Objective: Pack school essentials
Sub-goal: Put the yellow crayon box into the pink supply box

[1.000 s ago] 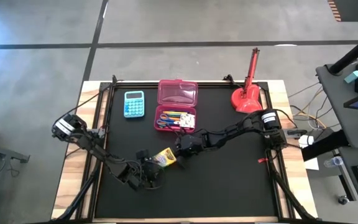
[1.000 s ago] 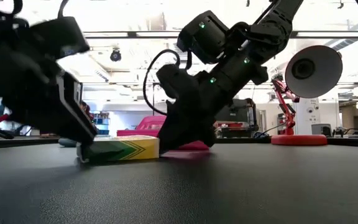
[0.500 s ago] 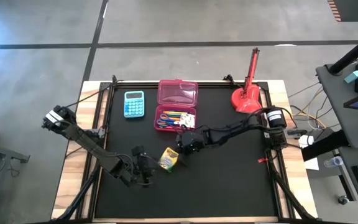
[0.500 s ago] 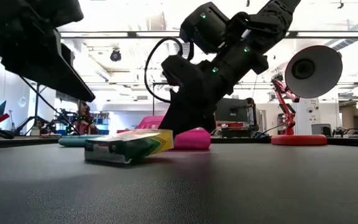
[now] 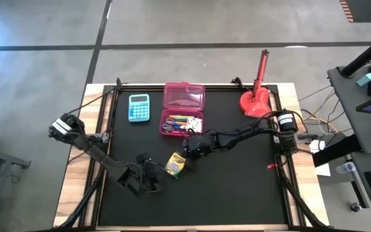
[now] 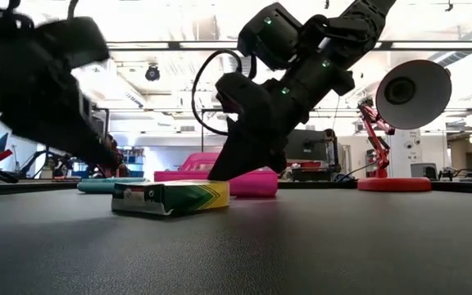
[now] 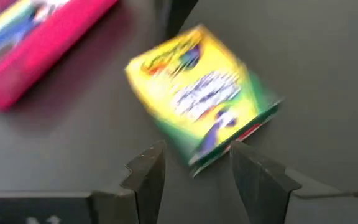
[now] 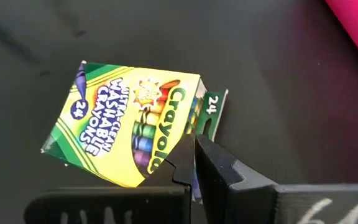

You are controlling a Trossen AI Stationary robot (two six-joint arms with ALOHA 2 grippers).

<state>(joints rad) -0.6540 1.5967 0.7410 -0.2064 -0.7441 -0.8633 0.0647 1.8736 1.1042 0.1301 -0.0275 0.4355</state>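
A yellow-and-green crayon box (image 5: pixel 174 165) lies flat on the black table, one broad face down. My left gripper (image 5: pixel 154 175) is open on its near-left side. In the left wrist view the box's near corner (image 7: pixel 194 168) sits just ahead of its two fingertips. My right gripper (image 5: pixel 189 153) is shut and slants down over the box's flap end (image 8: pixel 207 115). Pencils, pens and blue-handled scissors (image 5: pixel 176 122) lie in the open pink case (image 5: pixel 183 96) at the far middle. My right gripper's shut fingertips (image 8: pixel 199 155) come slanting down from the far right at the box's flap end (image 6: pixel 215 187). I cannot tell whether they touch it. The box lies flat on the table under them.
A light-blue calculator (image 5: pixel 139 107) lies left of the case. A red desk lamp (image 5: pixel 256 98) stands at the far right. Bare black table (image 5: pixel 237 187) stretches across the near and right parts.
My left gripper has drawn back from the crayon box toward the table's near-left and risen a little. The box, earlier close between both grippers, still lies flat. My right gripper has risen slightly above the box's end.
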